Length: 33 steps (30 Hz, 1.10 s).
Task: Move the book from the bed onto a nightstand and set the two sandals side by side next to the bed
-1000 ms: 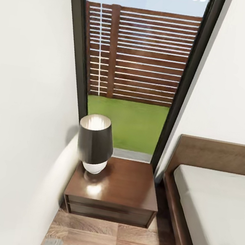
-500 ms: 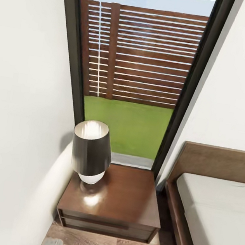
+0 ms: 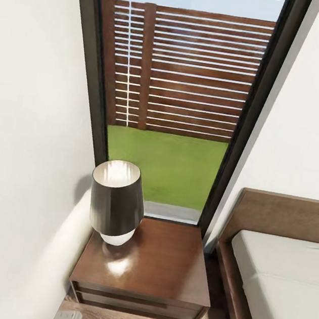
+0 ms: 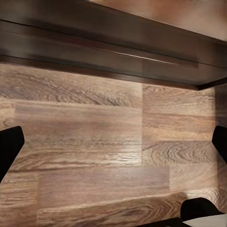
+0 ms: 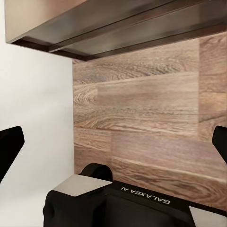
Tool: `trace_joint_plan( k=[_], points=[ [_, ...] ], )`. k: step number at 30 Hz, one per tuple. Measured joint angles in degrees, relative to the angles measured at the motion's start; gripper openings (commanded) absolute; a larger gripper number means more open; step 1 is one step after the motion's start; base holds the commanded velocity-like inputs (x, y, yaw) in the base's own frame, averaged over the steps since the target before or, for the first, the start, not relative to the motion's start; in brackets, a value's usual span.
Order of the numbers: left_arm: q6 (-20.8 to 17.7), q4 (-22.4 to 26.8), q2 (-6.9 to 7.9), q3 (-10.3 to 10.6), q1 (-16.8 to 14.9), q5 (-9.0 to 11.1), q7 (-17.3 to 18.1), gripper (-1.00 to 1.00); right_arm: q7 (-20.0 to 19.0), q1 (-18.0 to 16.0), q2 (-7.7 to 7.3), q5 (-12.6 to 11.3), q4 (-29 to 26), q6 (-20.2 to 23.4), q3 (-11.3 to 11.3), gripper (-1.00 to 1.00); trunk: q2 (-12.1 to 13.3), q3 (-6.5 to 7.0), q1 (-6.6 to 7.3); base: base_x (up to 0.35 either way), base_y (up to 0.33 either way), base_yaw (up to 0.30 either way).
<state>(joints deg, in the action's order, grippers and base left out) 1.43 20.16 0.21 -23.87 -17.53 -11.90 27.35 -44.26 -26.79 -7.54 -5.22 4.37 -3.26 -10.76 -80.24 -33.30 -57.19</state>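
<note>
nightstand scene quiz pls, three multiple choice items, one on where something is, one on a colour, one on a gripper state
1. Where does the lamp stand on the nightstand?
A. on the side near the white wall
B. on the side near the bed
C. on the floor in front of it

2. What colour is the lamp's shade on the outside?
A. bright blue
B. dark brown-black
C. orange-red

3. How do the fingers of the left gripper stand?
A. shut on a sandal
B. shut on a book
C. wide apart with nothing between them

Answers:
1 A, since the lamp sits on the top's wall side, away from the bed.
2 B, since the shade is dark outside and pale only inside its open top.
3 C, since the left wrist view shows one dark fingertip at each edge with bare wood floor between.
</note>
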Motion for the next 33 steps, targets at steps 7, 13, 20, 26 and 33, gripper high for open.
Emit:
trace_joint_plan(
  k=[7, 13, 20, 26, 33],
  points=[
    [0.00, 0.00, -0.08, 0.00, 0.00, -0.01, 0.00, 1.00, -0.04, 0.00, 0.00, -0.02, -0.02, 0.03, 0.00, 1.00, 0.00, 0.00, 0.00, 0.000, 0.000, 0.000],
    [0.00, -0.02, -0.09, 0.00, 0.00, 0.02, 0.00, 1.00, 0.02, 0.00, 0.00, -0.02, -0.01, 0.05, 0.00, 1.00, 0.00, 0.01, 0.00, 0.000, 0.000, 0.000],
    [0.00, -0.03, -0.09, -0.01, -0.01, 0.02, 0.08, 1.00, 0.01, 0.01, 0.00, -0.01, -0.07, 0.05, -0.01, 1.00, 0.00, 0.01, 0.00, 0.000, 0.000, -0.086],
    [0.00, -0.05, -0.09, 0.00, -0.02, 0.02, 0.16, 1.00, 0.00, 0.01, -0.01, 0.03, -0.05, 0.05, -0.01, 1.00, 0.00, 0.01, 0.00, 0.000, 0.000, -0.260],
    [0.00, -0.06, -0.10, -0.02, -0.02, 0.02, 0.17, 1.00, 0.00, 0.02, -0.01, 0.03, -0.07, 0.05, -0.01, 1.00, 0.00, 0.01, 0.00, 0.000, 0.000, -0.282]
  ],
)
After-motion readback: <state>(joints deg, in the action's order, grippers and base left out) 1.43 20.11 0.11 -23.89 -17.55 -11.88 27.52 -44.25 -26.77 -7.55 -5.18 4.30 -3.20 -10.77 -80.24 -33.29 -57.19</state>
